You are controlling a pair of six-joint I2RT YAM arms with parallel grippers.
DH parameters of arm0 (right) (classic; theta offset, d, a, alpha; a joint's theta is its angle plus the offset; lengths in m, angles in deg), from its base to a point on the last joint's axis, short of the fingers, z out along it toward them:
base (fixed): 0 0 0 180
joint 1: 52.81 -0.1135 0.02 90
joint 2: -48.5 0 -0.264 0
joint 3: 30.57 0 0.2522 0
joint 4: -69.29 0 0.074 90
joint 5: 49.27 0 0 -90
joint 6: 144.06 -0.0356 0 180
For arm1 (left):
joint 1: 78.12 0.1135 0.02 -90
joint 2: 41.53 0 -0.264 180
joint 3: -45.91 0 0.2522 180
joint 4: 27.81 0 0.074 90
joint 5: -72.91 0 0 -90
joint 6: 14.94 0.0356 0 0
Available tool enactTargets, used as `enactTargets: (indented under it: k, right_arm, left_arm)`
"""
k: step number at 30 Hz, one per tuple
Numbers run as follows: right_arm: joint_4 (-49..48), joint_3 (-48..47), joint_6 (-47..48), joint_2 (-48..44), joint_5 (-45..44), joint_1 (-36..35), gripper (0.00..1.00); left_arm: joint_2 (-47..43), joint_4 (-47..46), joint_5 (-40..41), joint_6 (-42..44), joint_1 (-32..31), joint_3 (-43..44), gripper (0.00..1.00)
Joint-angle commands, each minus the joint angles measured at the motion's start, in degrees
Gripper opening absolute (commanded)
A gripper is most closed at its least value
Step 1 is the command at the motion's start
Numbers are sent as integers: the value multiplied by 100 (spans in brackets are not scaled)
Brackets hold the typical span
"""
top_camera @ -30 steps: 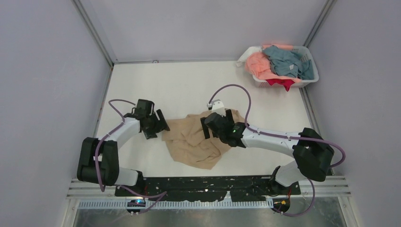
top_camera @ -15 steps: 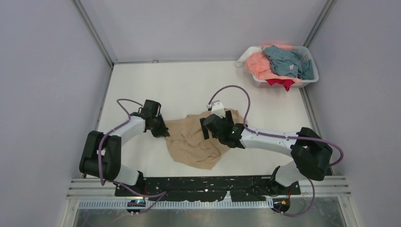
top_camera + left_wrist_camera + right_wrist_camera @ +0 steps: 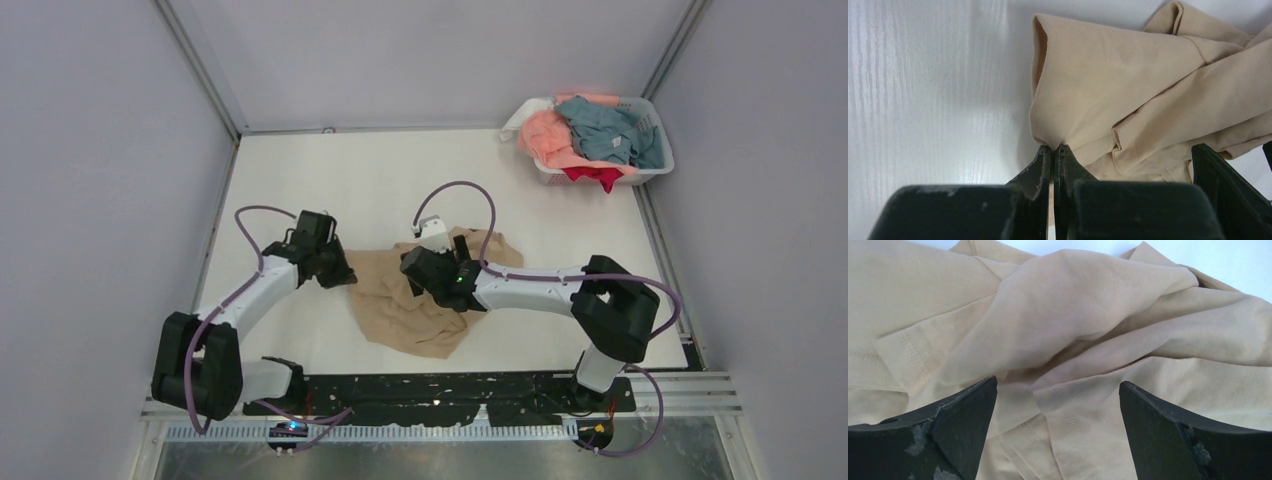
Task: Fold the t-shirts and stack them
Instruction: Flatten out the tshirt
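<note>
A crumpled tan-beige t-shirt (image 3: 415, 305) lies in the middle of the white table. At the shirt's left edge my left gripper (image 3: 345, 279) is shut on a pinch of the fabric; in the left wrist view the t-shirt (image 3: 1128, 95) bunches up right at the closed left gripper (image 3: 1055, 149). My right gripper (image 3: 418, 283) hovers over the shirt's middle folds, open. In the right wrist view the right gripper (image 3: 1058, 390) straddles a hemmed fold of the t-shirt (image 3: 1068, 335), holding nothing. Salmon-pink (image 3: 548, 140), grey-blue (image 3: 608, 130) and red (image 3: 594, 176) t-shirts are piled in the basket.
A white slotted basket (image 3: 652, 172) stands at the table's back right corner. Grey walls close in the table on three sides. Bare white table (image 3: 370, 180) stretches behind the shirt and to its right.
My left gripper moved in to the shirt's left edge and shut on it. The right gripper shifted left over the shirt, still open.
</note>
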Motion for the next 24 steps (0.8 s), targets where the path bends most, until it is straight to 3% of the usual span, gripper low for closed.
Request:
enactTargets:
  k: [1,7,11,16,19,24]
  right_arm:
    - [301,-225,-415,97,-744,-27,95]
    - [351,240,-693,-150,-1206,43,85]
    - [279,443,-739,-231,-1369,156,72]
    - [-391,543,-490,-215,-926,280,65]
    - [-750,566,-330,-222,-475,286,49]
    - [-914,712,-408,-441,-192,290,45]
  left_arm:
    - [-315,237,329,66,-27,119,0]
    - [-450,275,569,74,-27,120,0]
    - [-506,221,576,88,-27,115,0]
    - [-534,83,499,109,-27,68,0]
    - [-488,88,497,124,-27,72,0]
    - [-440,64,511,136,-27,63,0]
